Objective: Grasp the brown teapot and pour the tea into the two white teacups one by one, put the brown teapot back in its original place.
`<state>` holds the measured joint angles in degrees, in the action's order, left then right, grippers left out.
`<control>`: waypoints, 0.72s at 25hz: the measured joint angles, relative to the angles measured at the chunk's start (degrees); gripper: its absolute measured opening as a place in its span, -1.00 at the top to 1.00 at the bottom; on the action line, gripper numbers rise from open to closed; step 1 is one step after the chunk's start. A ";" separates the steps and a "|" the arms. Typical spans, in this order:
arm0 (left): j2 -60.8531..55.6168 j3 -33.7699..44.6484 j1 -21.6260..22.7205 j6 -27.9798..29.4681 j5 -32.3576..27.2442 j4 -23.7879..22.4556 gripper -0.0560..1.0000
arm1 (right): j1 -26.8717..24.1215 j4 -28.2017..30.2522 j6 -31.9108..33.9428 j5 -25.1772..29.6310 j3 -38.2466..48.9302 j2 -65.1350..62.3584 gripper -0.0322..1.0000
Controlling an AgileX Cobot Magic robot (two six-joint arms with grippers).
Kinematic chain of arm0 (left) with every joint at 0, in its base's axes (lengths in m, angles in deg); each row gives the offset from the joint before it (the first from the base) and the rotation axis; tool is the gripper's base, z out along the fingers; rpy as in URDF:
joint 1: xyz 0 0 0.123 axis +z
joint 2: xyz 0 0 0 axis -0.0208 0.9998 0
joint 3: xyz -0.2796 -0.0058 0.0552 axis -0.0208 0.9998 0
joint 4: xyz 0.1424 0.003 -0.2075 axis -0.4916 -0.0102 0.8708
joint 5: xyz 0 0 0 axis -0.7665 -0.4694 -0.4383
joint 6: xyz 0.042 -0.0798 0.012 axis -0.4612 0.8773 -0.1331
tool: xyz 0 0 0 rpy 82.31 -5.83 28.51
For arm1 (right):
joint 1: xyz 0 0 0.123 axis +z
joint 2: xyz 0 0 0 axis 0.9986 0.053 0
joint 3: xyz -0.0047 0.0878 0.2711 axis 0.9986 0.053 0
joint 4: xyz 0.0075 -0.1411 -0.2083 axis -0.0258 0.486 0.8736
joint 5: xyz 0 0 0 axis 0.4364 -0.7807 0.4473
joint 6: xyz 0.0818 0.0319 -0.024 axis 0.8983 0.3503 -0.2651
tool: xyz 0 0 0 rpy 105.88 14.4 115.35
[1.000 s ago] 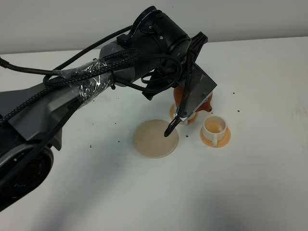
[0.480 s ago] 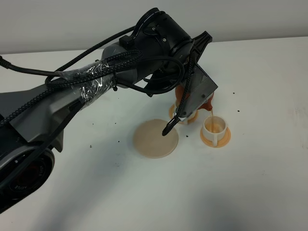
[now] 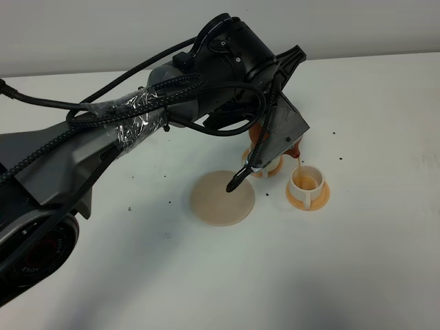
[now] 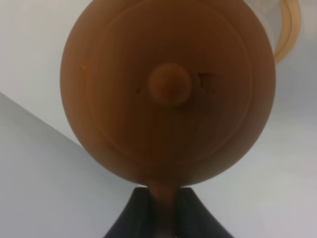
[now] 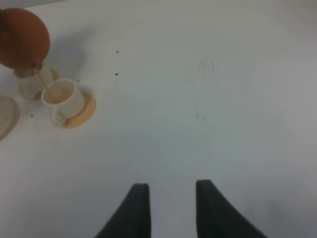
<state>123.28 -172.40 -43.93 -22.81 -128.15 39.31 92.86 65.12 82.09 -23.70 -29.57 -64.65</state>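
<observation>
My left gripper [image 3: 272,147] is shut on the brown teapot [image 3: 296,146] and holds it tilted above the cups. A thin stream of tea [image 3: 298,165] falls from the spout into the right white teacup [image 3: 304,181] on its orange saucer [image 3: 307,201]. The other white teacup [image 3: 265,168] is mostly hidden behind the gripper. The beige coaster [image 3: 218,201] lies bare to the left. In the left wrist view the teapot [image 4: 168,89] fills the frame, its handle between my fingers [image 4: 136,218]. My right gripper [image 5: 168,208] is open and empty, far from the teapot [image 5: 22,39] and cup [image 5: 59,96].
The white table [image 3: 357,261] has a few dark specks near the cups. The bulky left arm [image 3: 137,117] with its cables reaches across from the left, over the coaster and the cups. The right arm is out of the high view.
The teapot has tipped further towards the right cup. One second ago no tea was flowing; now a stream runs into that cup. The left gripper shifted slightly.
</observation>
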 joint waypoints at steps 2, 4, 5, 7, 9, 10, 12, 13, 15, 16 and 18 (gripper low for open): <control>0.00 0.00 0.00 -0.58 0.25 -0.02 0.65 | 0.00 0.00 0.00 0.00 0.00 0.00 0.47; 0.00 0.00 0.00 -1.03 0.35 -0.02 0.65 | 0.00 0.00 0.00 0.00 0.00 0.00 0.47; 0.00 0.00 0.00 -1.21 0.48 -0.02 0.65 | 0.00 0.00 0.00 0.00 0.00 0.00 0.47; 0.00 0.00 0.00 -1.37 0.62 -0.02 0.65 | 0.00 0.00 0.00 0.00 0.00 0.00 0.47; 0.00 0.00 0.00 -1.52 1.07 -0.07 0.65 | 0.00 0.00 0.00 0.00 0.00 0.00 0.47; 0.00 0.00 -0.01 -1.71 1.29 -0.07 0.65 | 0.00 0.00 0.00 0.00 0.00 0.00 0.47; 0.00 0.00 -0.13 -2.17 1.60 -0.12 0.65 | 0.00 0.00 0.00 0.00 0.00 0.00 0.47; 0.00 0.00 -0.22 -2.32 1.82 -0.19 0.65 | 0.00 0.00 0.00 0.00 0.00 0.00 0.47; 0.00 0.00 -0.37 -2.49 2.22 -0.21 0.65 | 0.00 0.00 0.00 0.00 0.00 0.00 0.47; 0.00 0.00 -0.43 -2.51 2.36 -0.21 0.65 | 0.00 0.00 0.00 0.00 0.00 0.00 0.47; 0.00 0.00 -0.48 -2.56 2.35 -0.21 0.65 | 0.00 0.00 0.00 0.00 0.00 0.00 0.47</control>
<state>123.28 -172.40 -44.41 -25.36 -125.80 39.11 92.86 65.12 82.09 -23.70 -29.57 -64.65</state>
